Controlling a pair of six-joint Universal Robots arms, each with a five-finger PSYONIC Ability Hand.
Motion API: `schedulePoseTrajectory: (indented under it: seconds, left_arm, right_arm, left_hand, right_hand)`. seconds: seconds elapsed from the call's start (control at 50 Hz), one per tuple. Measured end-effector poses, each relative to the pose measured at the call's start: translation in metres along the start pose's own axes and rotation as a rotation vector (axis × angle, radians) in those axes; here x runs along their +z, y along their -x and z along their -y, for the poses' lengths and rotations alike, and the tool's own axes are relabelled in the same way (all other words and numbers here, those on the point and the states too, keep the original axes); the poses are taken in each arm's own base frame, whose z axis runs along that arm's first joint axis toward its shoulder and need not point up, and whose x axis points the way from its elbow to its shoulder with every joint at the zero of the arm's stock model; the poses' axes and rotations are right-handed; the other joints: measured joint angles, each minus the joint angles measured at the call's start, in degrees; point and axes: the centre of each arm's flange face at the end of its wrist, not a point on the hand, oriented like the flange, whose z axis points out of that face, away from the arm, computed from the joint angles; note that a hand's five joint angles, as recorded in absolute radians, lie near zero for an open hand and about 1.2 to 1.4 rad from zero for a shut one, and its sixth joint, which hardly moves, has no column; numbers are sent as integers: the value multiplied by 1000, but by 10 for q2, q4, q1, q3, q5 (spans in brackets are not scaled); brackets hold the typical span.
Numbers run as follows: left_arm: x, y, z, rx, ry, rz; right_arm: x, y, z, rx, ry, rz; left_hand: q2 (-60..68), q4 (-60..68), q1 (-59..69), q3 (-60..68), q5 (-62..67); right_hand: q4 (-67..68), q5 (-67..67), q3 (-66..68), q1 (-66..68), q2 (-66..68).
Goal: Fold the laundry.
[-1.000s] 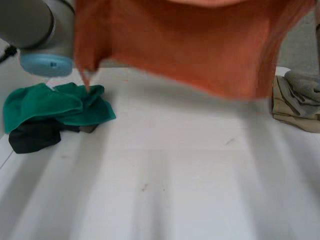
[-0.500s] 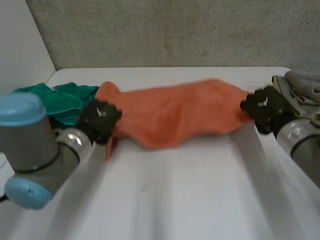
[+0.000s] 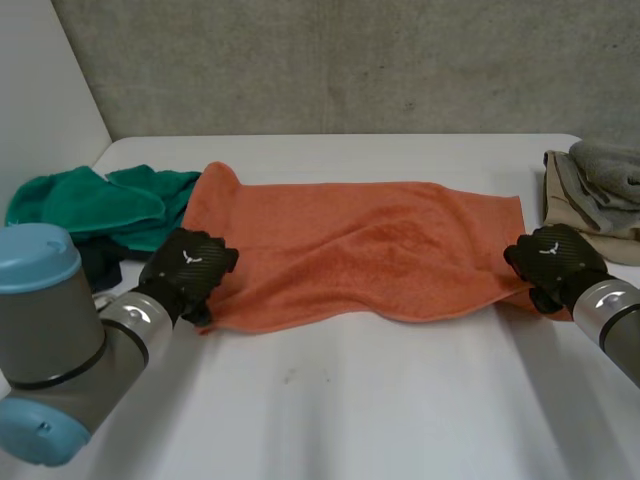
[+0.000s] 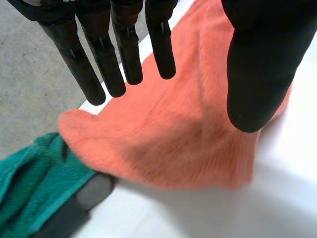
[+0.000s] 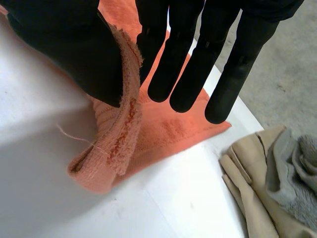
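Observation:
An orange towel lies spread across the white table, long side running left to right. My left hand sits at its near left corner. In the left wrist view that hand is open: straight fingers and thumb stand apart above the towel, which lies flat under them. My right hand is at the near right corner. In the right wrist view the right hand is shut on the towel, its rolled edge pinched between thumb and fingers.
A crumpled green cloth lies over a dark one at the table's left, just beyond the towel's left end. A folded beige and grey stack sits at the right edge. A grey wall stands behind the table.
The towel hung high in front of the camera, then came down and now lies flat. Both hands dropped to the table with it, and the left hand has let go.

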Motion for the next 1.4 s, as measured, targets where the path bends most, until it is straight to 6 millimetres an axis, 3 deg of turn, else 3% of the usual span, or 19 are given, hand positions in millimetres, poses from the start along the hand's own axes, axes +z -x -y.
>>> schedulePoseTrajectory:
  seconds: [0.16,0.48,0.54,0.56,0.66,0.76,0.8,0.86,0.94,0.98,1.06,1.12,1.18,1.26,1.28,1.3,1.36,1.4]
  left_arm:
    - [-9,-17,-8,-65,24,-44]
    - [26,-12,-33,-39,89,65]
    - [27,-10,-34,-24,88,79]
    - [27,-10,-33,-15,85,84]
    - [26,-5,-31,18,65,109]
    - [17,9,-6,41,-16,165]
    - [9,19,14,46,-77,201]
    - [-16,40,60,51,-211,280]
    - [-51,58,104,55,-337,349]
    - [-68,65,122,56,-382,373]
    - [-87,70,136,56,-391,375]
    - [-83,67,129,56,-344,350]
    - [-67,59,111,55,-256,302]
    - [-38,44,79,54,-133,231]
    - [-38,44,79,54,-133,231]
    - [-22,36,59,54,-66,194]
    - [3,24,32,56,20,145]
    - [11,21,25,56,41,132]
  right_arm:
    - [2,-12,-2,72,8,-37]
    - [2,-19,-5,105,31,-42]
    - [3,-23,-5,105,32,-55]
    - [3,-25,-6,105,33,-59]
    - [3,-29,-5,102,34,-75]
    - [-5,-40,11,79,-2,-114]
    - [-13,-50,27,61,-35,-144]
    - [-35,-70,62,32,-96,-191]
    - [-59,-82,91,14,-134,-212]
    - [-84,-91,117,-2,-162,-215]
    - [-108,-94,138,-36,-166,-193]
    - [-111,-94,140,-64,-145,-173]
    - [-101,-91,132,-86,-96,-136]
    - [-74,-83,109,-87,-8,-60]
    - [-74,-83,109,-87,-8,-60]
    - [-58,-76,94,-82,44,-16]
    - [-36,-63,75,-75,110,38]
    - [-31,-59,70,-73,125,48]
  left_hand:
    - [0,0,0,0,0]
    - [13,17,12,7,18]
    - [47,53,54,42,53]
    - [157,160,176,151,158]
    - [360,365,348,353,347]
    - [369,374,348,362,347]
    - [369,374,348,362,347]
    - [369,374,348,362,347]
    - [370,374,348,362,347]
    - [370,374,348,362,347]
    - [370,374,348,362,347]
    - [370,374,348,362,347]
    - [371,374,348,364,347]
    - [371,375,348,364,347]
    - [371,375,348,364,347]
    - [371,375,348,364,347]
    - [371,375,348,364,347]
    - [371,375,348,364,347]
  right_hand:
    - [0,0,0,0,0]
    - [0,0,0,0,0]
    - [0,0,0,0,0]
    - [0,0,0,0,0]
    - [0,0,0,0,0]
    - [0,0,0,0,0]
    - [0,0,0,0,0]
    - [0,0,0,0,0]
    - [0,0,0,0,0]
    - [0,1,0,0,0]
    - [0,3,0,0,0]
    - [0,3,0,0,0]
    - [0,3,0,0,0]
    - [0,3,0,0,0]
    - [0,3,0,0,0]
    - [0,3,0,0,0]
    - [0,3,0,0,0]
    - [0,3,0,0,0]
